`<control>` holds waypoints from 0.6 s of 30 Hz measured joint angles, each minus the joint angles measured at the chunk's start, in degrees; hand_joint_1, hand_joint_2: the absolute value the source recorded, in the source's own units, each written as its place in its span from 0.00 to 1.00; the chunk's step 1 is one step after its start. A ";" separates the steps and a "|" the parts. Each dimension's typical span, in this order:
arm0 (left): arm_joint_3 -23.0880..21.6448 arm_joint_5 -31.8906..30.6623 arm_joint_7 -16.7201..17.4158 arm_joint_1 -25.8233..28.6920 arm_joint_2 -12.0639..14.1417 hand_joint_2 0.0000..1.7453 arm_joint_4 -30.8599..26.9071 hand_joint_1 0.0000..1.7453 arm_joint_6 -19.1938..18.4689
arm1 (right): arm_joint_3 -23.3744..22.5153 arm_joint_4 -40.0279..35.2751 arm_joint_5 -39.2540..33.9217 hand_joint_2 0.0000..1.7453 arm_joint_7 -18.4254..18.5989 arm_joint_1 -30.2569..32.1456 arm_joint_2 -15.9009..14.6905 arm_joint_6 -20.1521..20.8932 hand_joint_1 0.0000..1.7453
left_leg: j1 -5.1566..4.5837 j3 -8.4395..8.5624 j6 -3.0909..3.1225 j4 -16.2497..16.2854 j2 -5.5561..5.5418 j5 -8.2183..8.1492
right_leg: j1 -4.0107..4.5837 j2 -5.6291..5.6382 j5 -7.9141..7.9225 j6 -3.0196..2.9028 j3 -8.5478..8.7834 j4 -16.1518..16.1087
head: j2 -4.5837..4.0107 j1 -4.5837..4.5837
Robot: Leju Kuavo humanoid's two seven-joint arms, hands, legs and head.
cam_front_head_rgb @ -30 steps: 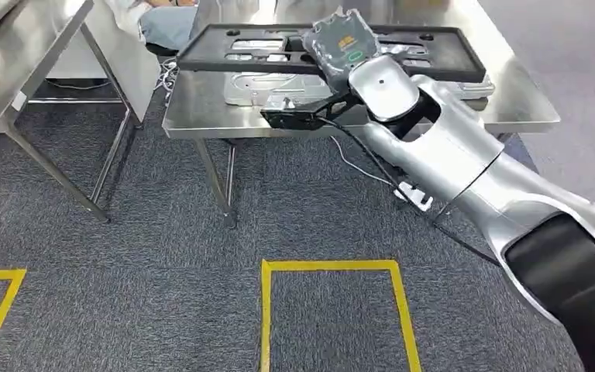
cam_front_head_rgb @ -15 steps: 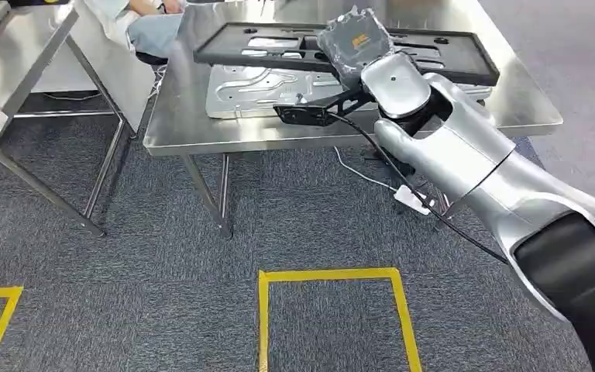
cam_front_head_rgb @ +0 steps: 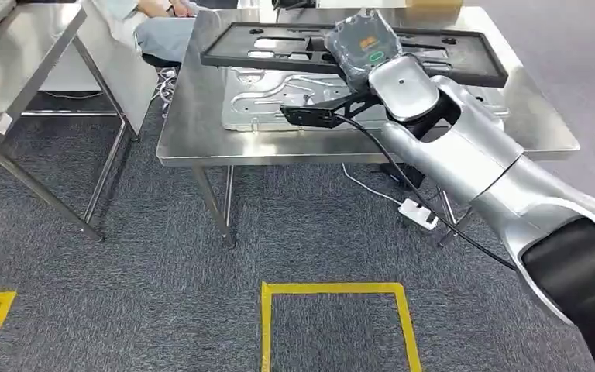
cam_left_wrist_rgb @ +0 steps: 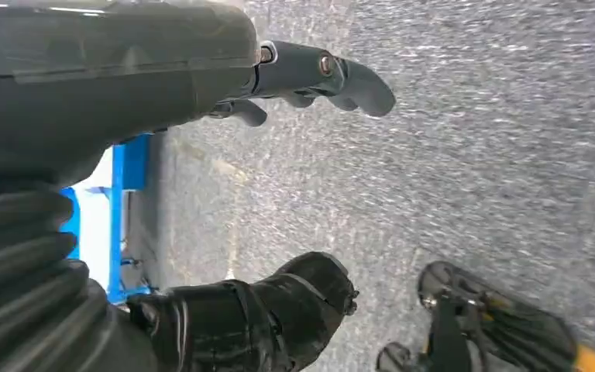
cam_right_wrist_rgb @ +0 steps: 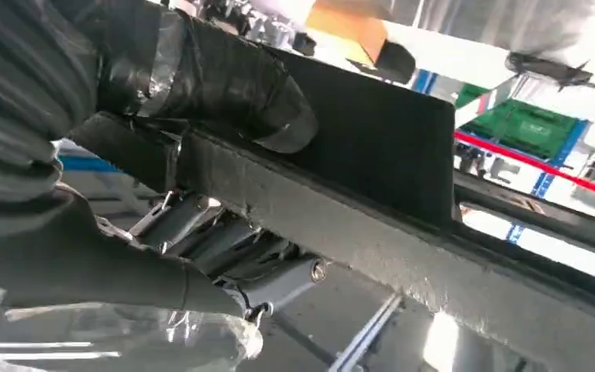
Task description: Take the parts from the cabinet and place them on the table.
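The whole pic had shifted since a sec ago, so the camera moved. The right hand (cam_front_head_rgb: 360,48) still held the black frame part (cam_front_head_rgb: 279,48) up over the steel table (cam_front_head_rgb: 201,132), above a flat metal plate (cam_front_head_rgb: 263,97). Wrist cam showed its fingers (cam_right_wrist_rgb: 263,267) wrapped under the frame. The left hand (cam_left_wrist_rgb: 201,186) hung over carpet, fingers apart, holding nothing.

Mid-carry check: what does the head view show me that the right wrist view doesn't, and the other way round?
Head view alone: the steel table with a silver stamped panel lying on it, the long black frame part hanging over both, and the yellow floor marking. Right wrist view alone: the underside grip, the thumb lying over the frame's edge with fingers beneath. Both: the right hand holding that black frame.
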 joint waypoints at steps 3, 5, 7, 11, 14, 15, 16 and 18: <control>0.00 -0.02 0.07 0.33 -0.02 1.00 0.00 0.00 0.02 | 0.00 -0.02 -0.02 1.00 0.02 0.28 -0.57 0.11 1.00 | 0.01 1.68 -0.31 0.83 -0.23 -1.85 | -0.18 -0.07 8.60 -0.22 2.60 -10.15 | 0.00 0.02; 0.00 -0.02 0.07 0.31 -0.04 1.00 0.00 0.00 0.04 | 0.00 -0.33 -0.02 1.00 0.02 -0.13 -0.68 0.09 1.00 | -0.43 1.59 -1.14 1.61 -0.28 -3.34 | 0.20 -0.21 9.88 -0.46 5.24 -15.17 | 0.00 0.04; -0.02 -0.02 0.07 -0.10 -0.04 1.00 0.02 0.00 0.09 | 0.00 -0.79 -0.04 1.00 0.02 -0.35 -0.65 0.09 1.00 | -0.39 1.74 -1.55 1.68 -0.21 -3.55 | 0.24 0.17 9.26 -1.05 5.22 -16.03 | 0.00 -0.18; -0.02 0.00 0.02 -0.16 -0.11 1.00 0.00 0.00 -0.13 | 0.00 -0.94 -0.04 1.00 0.04 -0.19 -0.83 -0.02 1.00 | -0.23 0.75 -2.69 4.46 -0.01 -5.46 | -0.40 0.26 8.43 -2.31 6.11 -16.32 | 0.00 -0.24; -0.02 0.04 0.02 -0.19 -0.11 1.00 0.02 0.00 -0.09 | 0.00 -1.05 -0.04 1.00 -0.04 0.24 -0.81 -0.09 1.00 | 0.33 -7.25 -3.48 17.41 -0.01 -8.89 | -0.37 0.43 7.62 -2.67 6.84 -16.32 | 0.00 -0.37; -0.02 0.07 0.04 -0.16 -0.11 1.00 0.00 0.00 -0.04 | 0.02 -1.05 -0.04 1.00 -0.11 0.68 -0.81 -0.11 1.00 | 0.37 -8.94 -3.55 18.98 0.00 -8.21 | -0.37 0.44 7.24 -2.65 7.34 -16.32 | 0.00 -0.33; -0.02 0.07 0.09 -0.08 -0.15 1.00 0.00 0.00 0.00 | 0.04 -1.05 -0.04 1.00 -0.15 1.06 -0.81 -0.11 1.00 | 0.39 -9.40 -3.53 18.17 -0.01 -6.42 | -0.37 0.45 6.83 -2.62 7.97 -16.32 | 0.00 -0.35; -0.02 0.09 0.20 -0.05 -0.17 1.00 0.00 0.00 0.13 | 0.04 -1.05 -0.04 1.00 -0.20 1.27 -0.81 -0.15 1.00 | 0.38 -7.28 -3.15 10.31 -0.01 -0.13 | -0.34 0.43 5.90 -2.45 9.42 -16.32 | 0.00 -0.33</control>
